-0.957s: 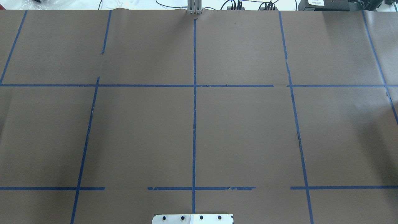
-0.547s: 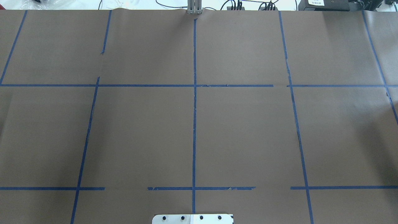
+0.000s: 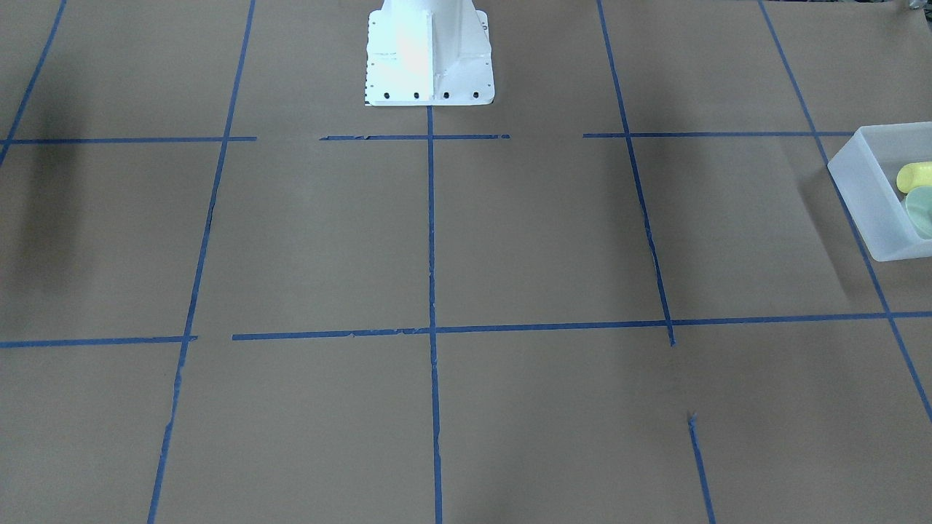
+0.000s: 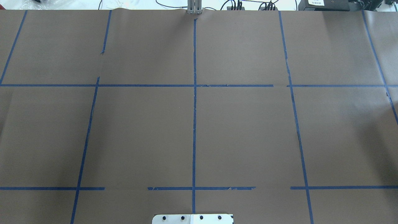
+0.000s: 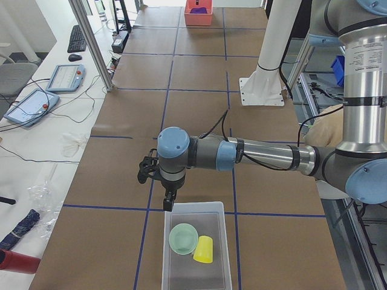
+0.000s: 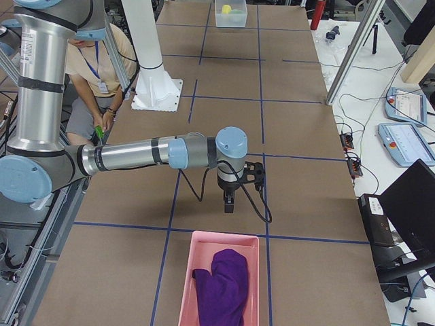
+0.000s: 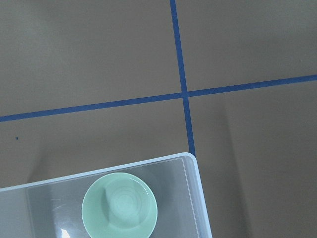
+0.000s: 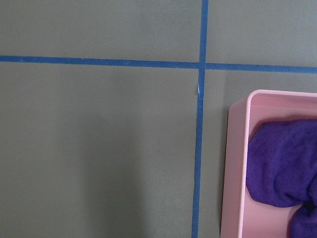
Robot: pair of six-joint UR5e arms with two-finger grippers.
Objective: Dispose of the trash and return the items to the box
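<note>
The translucent white box (image 5: 213,207) sits at the near end of the table in the exterior left view. Inside it lie the mint-green bowl (image 5: 183,238) and the yellow cup (image 5: 204,249). The box (image 3: 866,196) also shows at the front-facing view's right edge with the cup (image 3: 916,177) and bowl (image 3: 921,211). The left wrist view looks down on the box corner (image 7: 196,183) and bowl (image 7: 119,205). My left gripper (image 5: 170,198) hangs just above the box's far edge; I cannot tell whether it is open. My right gripper (image 6: 229,204) hangs above the table before the pink bin; I cannot tell its state.
A pink bin (image 6: 185,285) holding a purple cloth (image 6: 223,285) stands at the table's other end, and shows in the right wrist view (image 8: 235,163). The white robot base (image 3: 428,51) stands at the table's middle edge. An operator (image 6: 102,75) sits beside the base.
</note>
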